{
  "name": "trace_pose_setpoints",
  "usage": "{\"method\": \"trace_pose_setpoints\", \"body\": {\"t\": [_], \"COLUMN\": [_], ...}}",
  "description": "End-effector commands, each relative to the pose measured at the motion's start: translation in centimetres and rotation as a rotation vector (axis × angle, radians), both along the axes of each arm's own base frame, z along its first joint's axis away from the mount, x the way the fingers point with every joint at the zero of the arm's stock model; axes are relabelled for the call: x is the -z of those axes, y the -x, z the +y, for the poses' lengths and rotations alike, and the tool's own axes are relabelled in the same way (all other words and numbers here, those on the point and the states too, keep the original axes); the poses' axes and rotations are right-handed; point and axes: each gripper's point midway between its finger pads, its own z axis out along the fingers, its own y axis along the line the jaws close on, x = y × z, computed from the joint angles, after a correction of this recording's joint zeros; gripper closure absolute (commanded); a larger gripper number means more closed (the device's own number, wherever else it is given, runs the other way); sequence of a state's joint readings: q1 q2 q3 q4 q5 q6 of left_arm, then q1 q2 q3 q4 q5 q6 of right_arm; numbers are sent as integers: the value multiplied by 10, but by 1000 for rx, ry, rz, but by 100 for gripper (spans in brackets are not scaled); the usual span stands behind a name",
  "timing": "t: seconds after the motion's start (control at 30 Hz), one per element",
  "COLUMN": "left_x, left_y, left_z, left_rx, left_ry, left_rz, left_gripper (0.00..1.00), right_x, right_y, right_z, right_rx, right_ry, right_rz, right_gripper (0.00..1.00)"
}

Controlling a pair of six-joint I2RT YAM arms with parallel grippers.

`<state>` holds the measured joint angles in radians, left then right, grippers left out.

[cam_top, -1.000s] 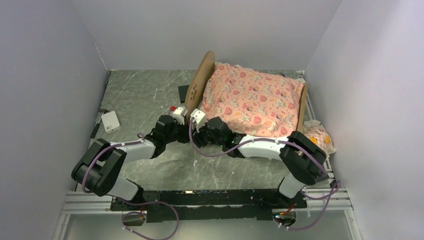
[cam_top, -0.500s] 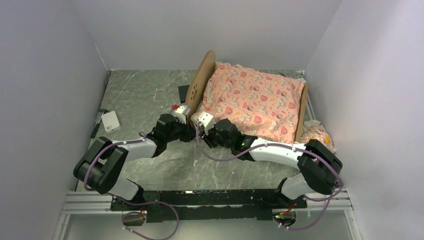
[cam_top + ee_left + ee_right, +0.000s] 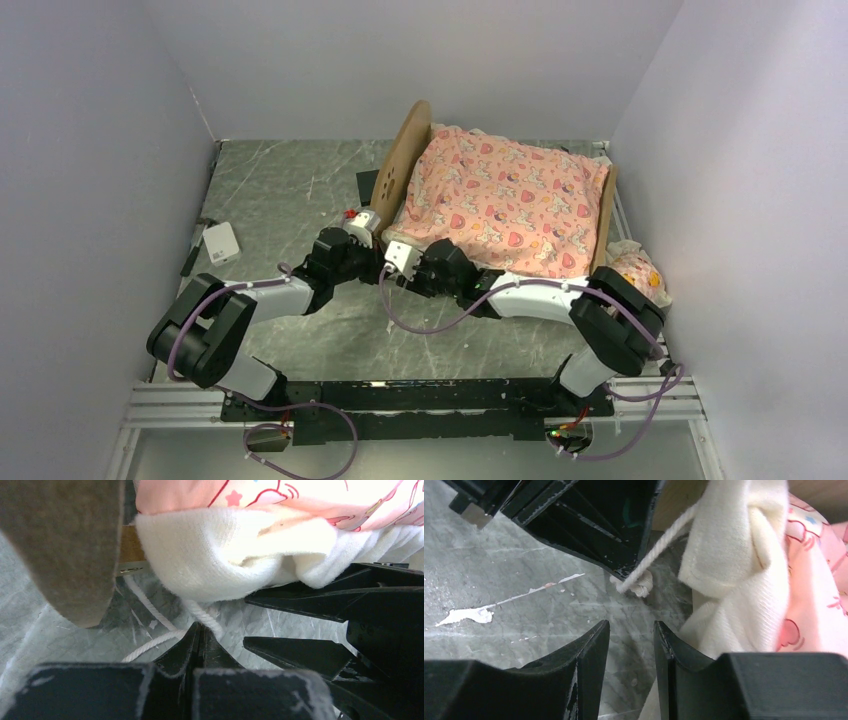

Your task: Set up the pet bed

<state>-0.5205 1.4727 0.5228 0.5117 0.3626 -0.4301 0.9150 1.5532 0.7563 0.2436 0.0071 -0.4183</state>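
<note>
The pet bed (image 3: 400, 165) sits in the upper centre of the overhead view on the marbled grey surface (image 3: 290, 190). Its rounded light-wood headboard has a cutout. A pink cartoon-print mattress (image 3: 510, 200) lies rumpled across the frame. At the bed's lower left corner, the mattress's fluffy white terry underside (image 3: 210, 565) bulges over the edge. A twisted white cord (image 3: 659, 547) with a knotted end hangs from it. The left hand (image 3: 201, 630) is pressed together, pinching that cord at its tips. Just beside it, the right hand (image 3: 631, 640) has its fingers slightly apart over bare surface, gripping nothing.
</note>
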Motion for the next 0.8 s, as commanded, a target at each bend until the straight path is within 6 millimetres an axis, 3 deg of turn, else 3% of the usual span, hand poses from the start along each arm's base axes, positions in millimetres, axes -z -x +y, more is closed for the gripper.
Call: {"method": "trace_pose_setpoints", "body": {"t": [0.0,0.43,0.77], "left_x": [-21,-22,-22], "left_y": [-9,-8,-7], "left_z": [-8,-7,-7], "left_rx": [24,26,30], "left_ry": [26,19,16], "left_rz": [-76,-84,-83], "left_gripper": [100,100,100], "right_x": [-19,-21,-8], "right_y": [-11,-26,-28], "right_z": [20,30,32], "right_rx": [-122,-233,-294], "right_ry": [-16,6,59], "right_rz": [-95,-117,-79], "right_gripper": [57,55,62]}}
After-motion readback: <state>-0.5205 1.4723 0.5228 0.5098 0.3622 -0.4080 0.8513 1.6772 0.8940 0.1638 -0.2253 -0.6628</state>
